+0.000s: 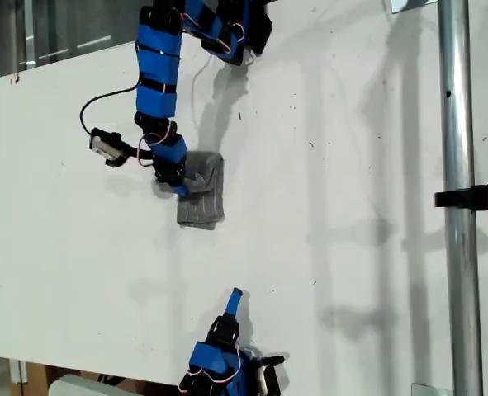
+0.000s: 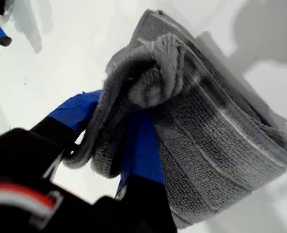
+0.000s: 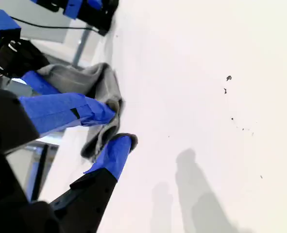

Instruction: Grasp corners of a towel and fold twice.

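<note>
Towel (image 1: 202, 191) lies folded into a small thick grey bundle on the white tabletop (image 1: 343, 165), in from the tabletop's edges and nearer the far edge than the near one in the exterior view. Thin pale stripes run across its layers, and the first wrist view shows the stacked folds along one side (image 2: 216, 145). My first gripper (image 1: 174, 177) reaches down from the arm at the far edge and clenches a bunched corner (image 2: 155, 73) of the cloth; blue-taped fingers (image 2: 141, 145) sit on both sides of the gathered fabric. My second gripper (image 1: 234, 297) stands near the tabletop's near edge, well apart from the bundle. In its own wrist view its two blue fingers (image 3: 68, 111) are nearly closed with nothing between them, and the grey cloth (image 3: 80, 77) shows beyond them. We find no brand, label or readable writing on the cloth, the arms or the tabletop. A metal pole (image 1: 458, 198) stands at the exterior view's right.
</note>
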`<move>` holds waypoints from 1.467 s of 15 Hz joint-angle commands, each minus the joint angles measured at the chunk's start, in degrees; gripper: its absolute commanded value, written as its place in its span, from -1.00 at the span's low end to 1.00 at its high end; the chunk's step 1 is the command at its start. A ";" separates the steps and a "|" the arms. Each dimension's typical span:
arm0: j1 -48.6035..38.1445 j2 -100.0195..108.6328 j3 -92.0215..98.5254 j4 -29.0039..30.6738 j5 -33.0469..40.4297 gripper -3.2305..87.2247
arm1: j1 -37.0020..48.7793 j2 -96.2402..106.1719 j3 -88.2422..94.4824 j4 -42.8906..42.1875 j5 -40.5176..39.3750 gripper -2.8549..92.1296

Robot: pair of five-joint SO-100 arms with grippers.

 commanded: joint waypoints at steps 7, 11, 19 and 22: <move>-0.09 0.44 0.62 6.68 -16.00 -0.71 | 1.05 33.31 16.35 1.05 -3.25 -0.81; 3.43 0.26 0.62 9.58 -7.03 -0.66 | -0.70 72.77 44.56 31.46 8.09 -0.94; 6.86 0.26 0.62 9.58 5.80 -0.67 | -10.46 97.47 59.59 51.33 23.12 -0.64; 6.86 0.26 0.62 9.58 5.80 -0.67 | -12.39 97.47 59.59 51.42 22.41 -0.63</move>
